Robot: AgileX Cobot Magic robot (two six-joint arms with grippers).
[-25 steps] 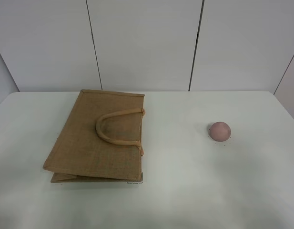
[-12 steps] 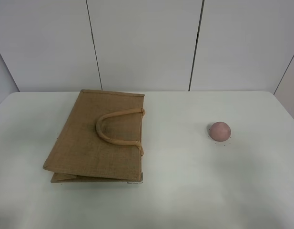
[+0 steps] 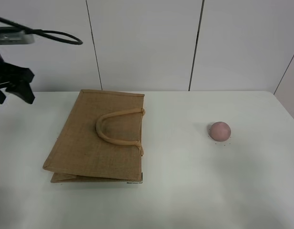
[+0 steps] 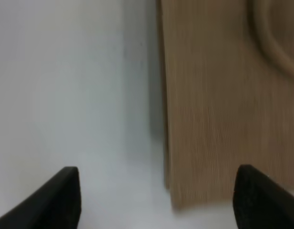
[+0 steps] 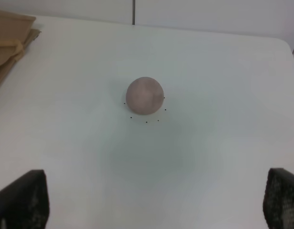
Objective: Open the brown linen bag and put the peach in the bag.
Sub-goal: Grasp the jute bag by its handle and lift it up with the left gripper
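Observation:
The brown linen bag (image 3: 96, 136) lies flat and closed on the white table (image 3: 185, 181), left of centre, its rolled handles (image 3: 116, 126) resting on top. The peach (image 3: 219, 130) sits alone on the table to the right. My left gripper (image 3: 12, 94) is open and empty, above the table's far left, apart from the bag. The left wrist view shows the bag's edge (image 4: 218, 105) between the spread fingers (image 4: 61, 200). My right gripper (image 5: 154, 205) is open and empty, short of the peach (image 5: 145, 95); it is out of the exterior view.
White wall panels (image 3: 147, 43) stand behind the table's far edge. The right wrist view shows a corner of the bag (image 5: 8, 38) well away from the peach. Tiny dark specks (image 5: 147, 121) lie on the table around the peach.
My left arm has come into the exterior view at the upper left, with its gripper open. The bag and the peach have not moved.

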